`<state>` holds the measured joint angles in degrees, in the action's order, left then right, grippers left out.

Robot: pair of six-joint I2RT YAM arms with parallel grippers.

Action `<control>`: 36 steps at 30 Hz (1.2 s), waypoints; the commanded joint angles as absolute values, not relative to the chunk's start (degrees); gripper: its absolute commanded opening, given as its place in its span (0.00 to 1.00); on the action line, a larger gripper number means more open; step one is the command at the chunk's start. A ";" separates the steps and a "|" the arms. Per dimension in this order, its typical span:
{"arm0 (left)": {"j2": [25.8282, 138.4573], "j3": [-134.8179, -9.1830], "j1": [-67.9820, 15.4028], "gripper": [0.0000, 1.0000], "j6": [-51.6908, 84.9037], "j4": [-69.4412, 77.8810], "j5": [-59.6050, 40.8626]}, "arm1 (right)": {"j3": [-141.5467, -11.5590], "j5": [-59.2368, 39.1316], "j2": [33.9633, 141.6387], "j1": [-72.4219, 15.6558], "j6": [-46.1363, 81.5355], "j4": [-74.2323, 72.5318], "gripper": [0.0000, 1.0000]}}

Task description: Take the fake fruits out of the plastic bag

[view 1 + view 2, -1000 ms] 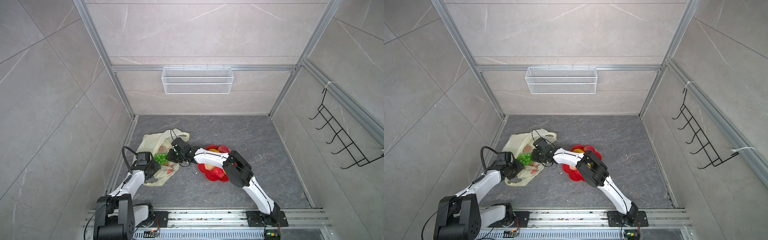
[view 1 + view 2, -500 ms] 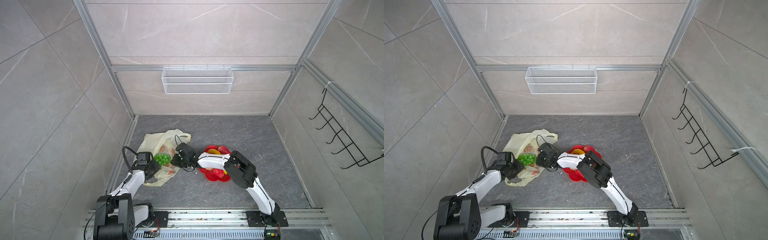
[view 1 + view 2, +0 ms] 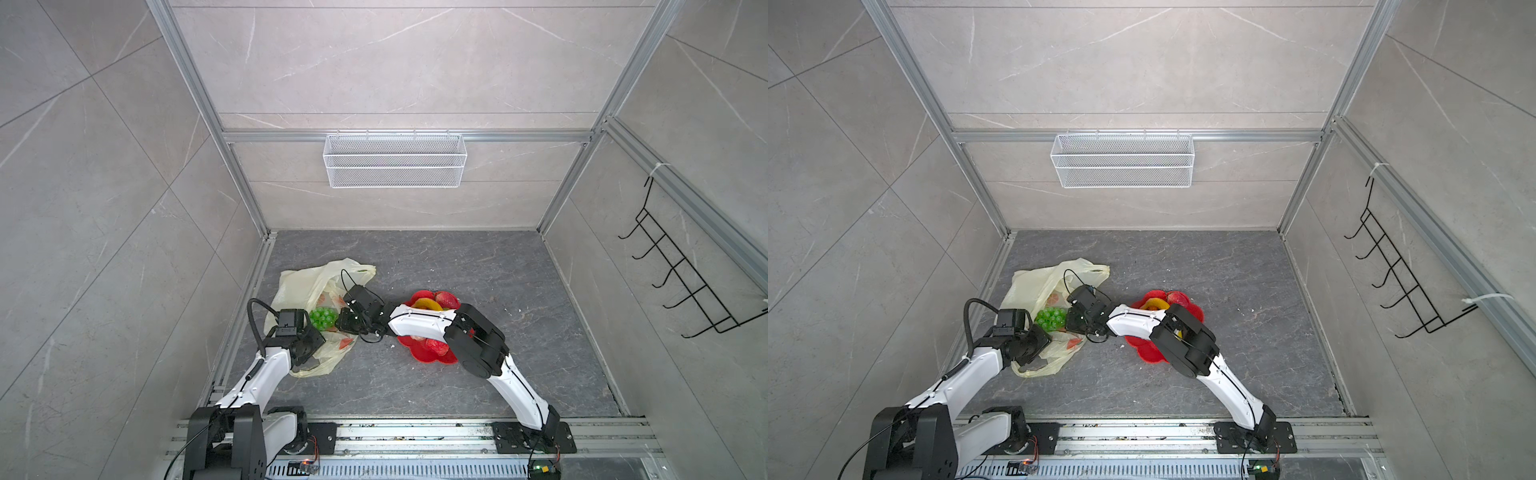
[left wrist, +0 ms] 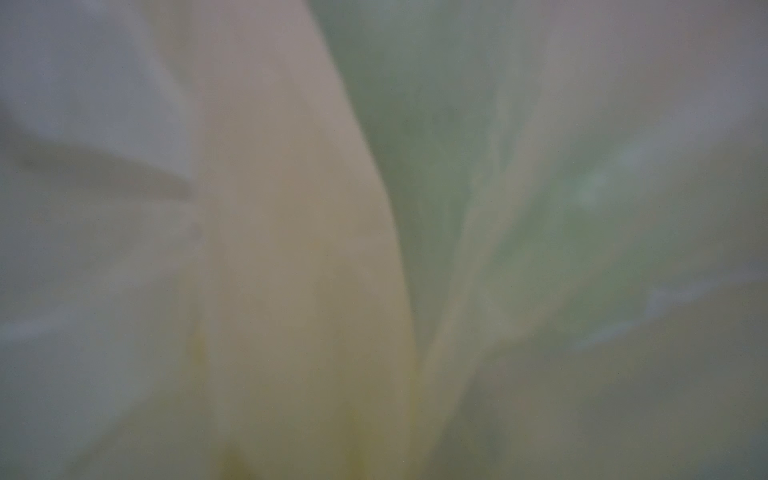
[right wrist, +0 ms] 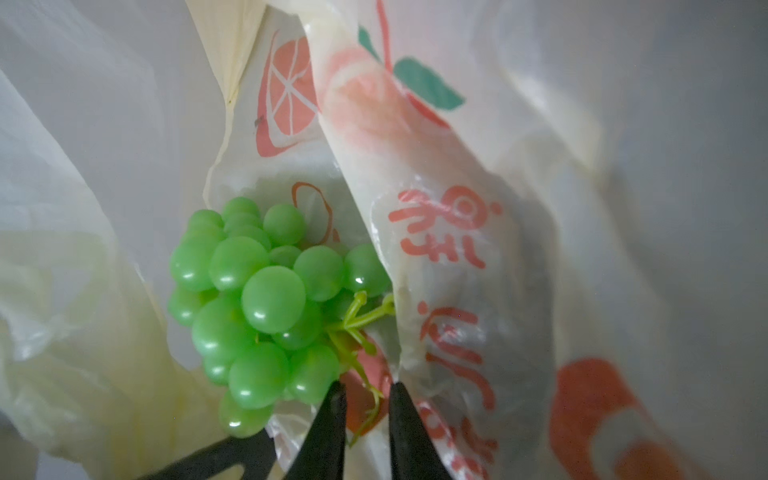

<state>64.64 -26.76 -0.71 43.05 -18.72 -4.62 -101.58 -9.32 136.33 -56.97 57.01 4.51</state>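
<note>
Grey marbled table (image 3: 457,382), tiled walls (image 3: 104,208), white wire basket (image 3: 395,166) on the rear wall. The plastic bag (image 3: 299,282) lies at the table's left. The right pincer (image 5: 365,390), narrowly parted, straddles the stem of the green grape bunch (image 5: 257,299) within the bag's opening. The opening of the left pincer (image 3: 309,353) cannot be determined.

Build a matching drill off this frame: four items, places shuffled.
Items:
1. grape bunch
2. plastic bag
3. red plate
4. wire basket

Places:
A. hung on the back wall
B. on the floor, partly under the right arm
C. lying in the bag's folds
D. crumpled on the floor, left side

Pairs: 1-C, 2-D, 3-B, 4-A
</note>
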 commanded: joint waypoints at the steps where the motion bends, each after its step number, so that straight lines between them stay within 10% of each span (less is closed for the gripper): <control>1: 66.05 -27.39 -0.88 0.46 43.37 -19.95 -6.37 | -105.88 -6.56 138.62 -58.44 52.90 10.04 0.26; 36: 62.46 -25.93 -1.60 0.30 43.68 -23.55 -5.05 | -127.71 5.20 150.96 -60.89 41.03 26.46 0.15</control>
<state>63.66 -26.28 -1.37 43.29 -22.35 -5.63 -126.48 6.09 148.46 -61.30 42.11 24.64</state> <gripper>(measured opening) 0.305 0.150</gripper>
